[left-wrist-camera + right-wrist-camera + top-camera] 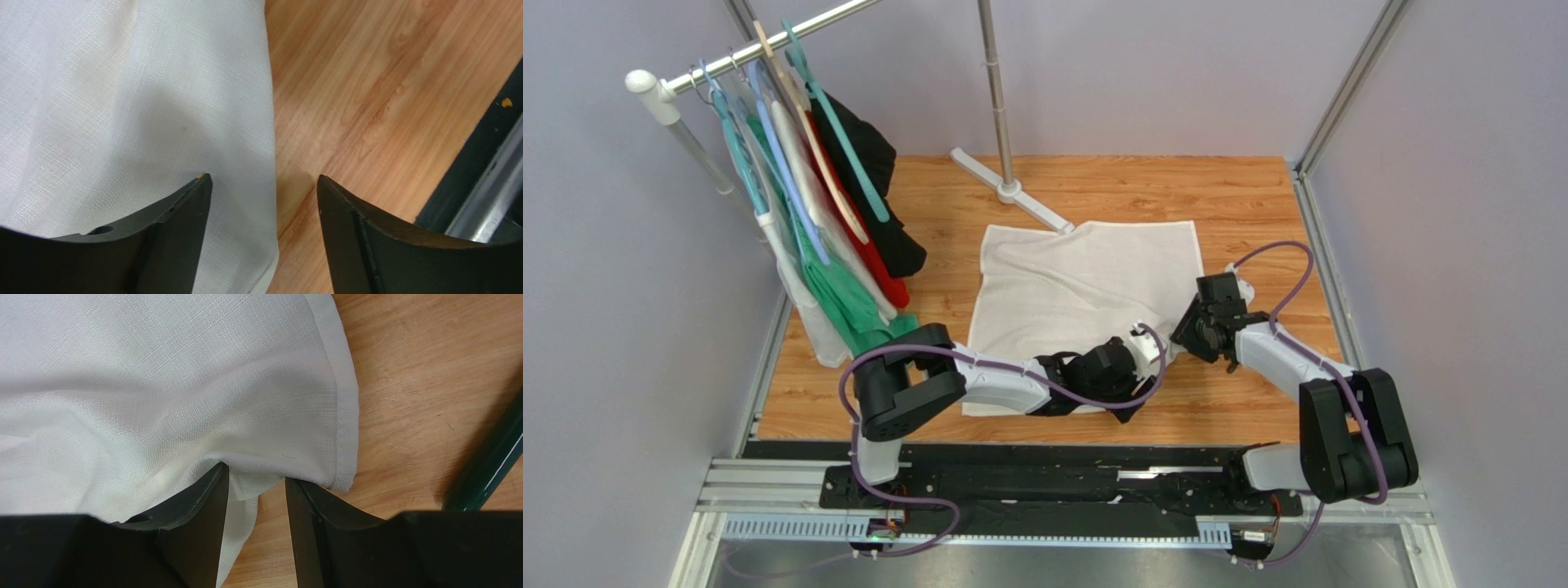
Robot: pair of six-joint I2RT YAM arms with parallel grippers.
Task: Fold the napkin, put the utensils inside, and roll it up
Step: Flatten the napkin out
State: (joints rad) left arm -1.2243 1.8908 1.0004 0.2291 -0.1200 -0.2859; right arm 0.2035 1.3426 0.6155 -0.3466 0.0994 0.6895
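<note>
A light wooden bench [1259,196] fills the overhead view between grey walls. At the upper left a white clothes rail [768,43] carries a row of hanging garments [848,245] in black, red, white and green. A grey metal pole on a white foot [999,123] stands at upper centre.

The large white square cloth napkin [1075,282] lies spread and slightly wrinkled in the middle of the bench, its top edge just beside that foot. The left arm [989,380] reaches along the napkin's lower edge, and the right arm [1284,355] comes in at its lower right corner. From above, both sets of jaws are too dark and small to read.

The left wrist camera settles its side: the left jaws stand wide apart and hold nothing. One black finger [178,208] is over the cloth and the other is over bare wood, with the napkin's edge running between them. A black and silver base track [485,184] crosses the lower right of that frame.

In the right wrist view, the right jaws are partly apart, with a narrower gap. A bunched fold at the napkin's corner rises against the fingertips [205,496]. A small flap of cloth and some bare wood show in the gap, so nothing is pinched.

Only this view shows the thin dark green stick-like utensil [491,456]. It lies on bare wood at the right edge of the frame, near the napkin's corner but apart from it.
</note>
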